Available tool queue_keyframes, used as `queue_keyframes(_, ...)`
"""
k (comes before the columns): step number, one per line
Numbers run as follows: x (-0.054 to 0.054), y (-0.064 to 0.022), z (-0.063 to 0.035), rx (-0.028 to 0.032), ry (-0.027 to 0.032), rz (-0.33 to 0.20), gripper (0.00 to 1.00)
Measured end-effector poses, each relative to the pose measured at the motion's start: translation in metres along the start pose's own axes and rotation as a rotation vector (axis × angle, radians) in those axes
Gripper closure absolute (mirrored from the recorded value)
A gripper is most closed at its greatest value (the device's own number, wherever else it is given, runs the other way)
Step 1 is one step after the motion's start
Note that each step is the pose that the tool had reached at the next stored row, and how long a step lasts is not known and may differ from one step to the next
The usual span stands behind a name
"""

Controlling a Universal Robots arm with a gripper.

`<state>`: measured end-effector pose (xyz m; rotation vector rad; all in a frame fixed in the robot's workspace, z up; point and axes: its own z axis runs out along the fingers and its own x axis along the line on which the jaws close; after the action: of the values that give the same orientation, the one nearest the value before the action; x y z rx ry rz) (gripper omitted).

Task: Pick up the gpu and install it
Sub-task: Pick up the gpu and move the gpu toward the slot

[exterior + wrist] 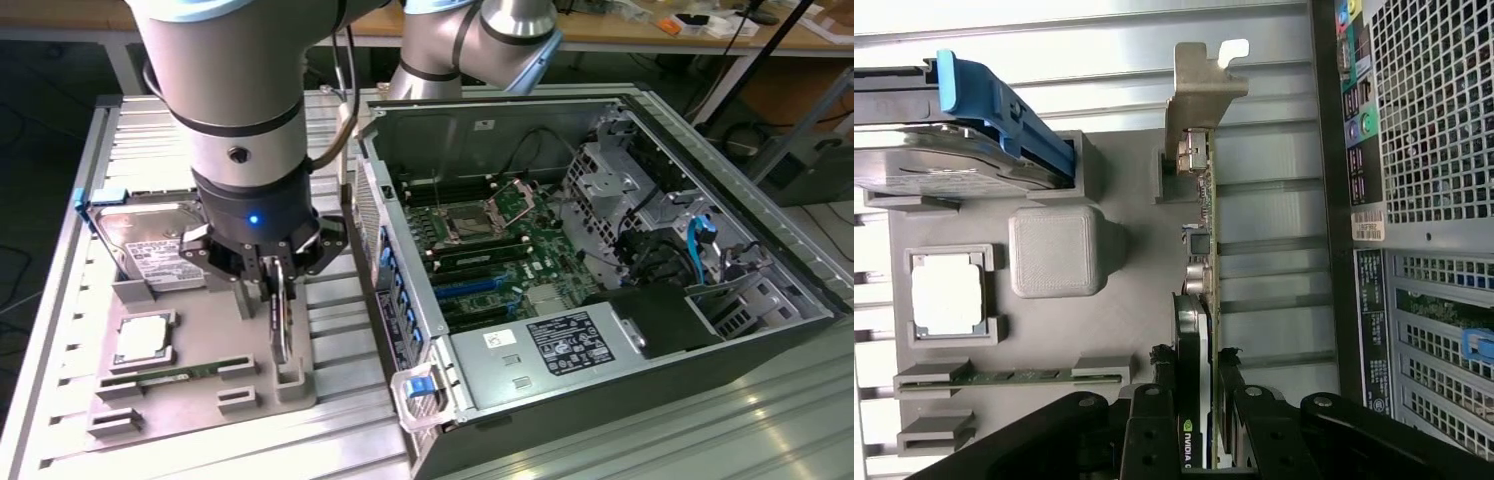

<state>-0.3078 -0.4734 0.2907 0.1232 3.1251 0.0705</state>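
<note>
Evidently mid-pickup, the gpu (280,340) is clamped by the gripper (276,298), exterior view's lower left; a straight lift seems called for.

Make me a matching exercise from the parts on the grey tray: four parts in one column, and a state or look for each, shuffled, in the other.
Parts:
1. gpu
2. hard drive
3. memory stick
4. processor

States:
a. carries a blue frame
b. square, pale top, lying flat in its corner holders
c. slim and green, lying between two end holders
d. standing on edge, clamped by the gripper

Pairs: 1-d, 2-a, 3-c, 4-b
</note>
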Motion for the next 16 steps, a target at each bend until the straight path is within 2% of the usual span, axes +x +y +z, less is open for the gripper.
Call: queue_keyframes(16, -0.0001, 0.0003, -0.0073, 0.0001, 0.0000, 0.000, 0.73)
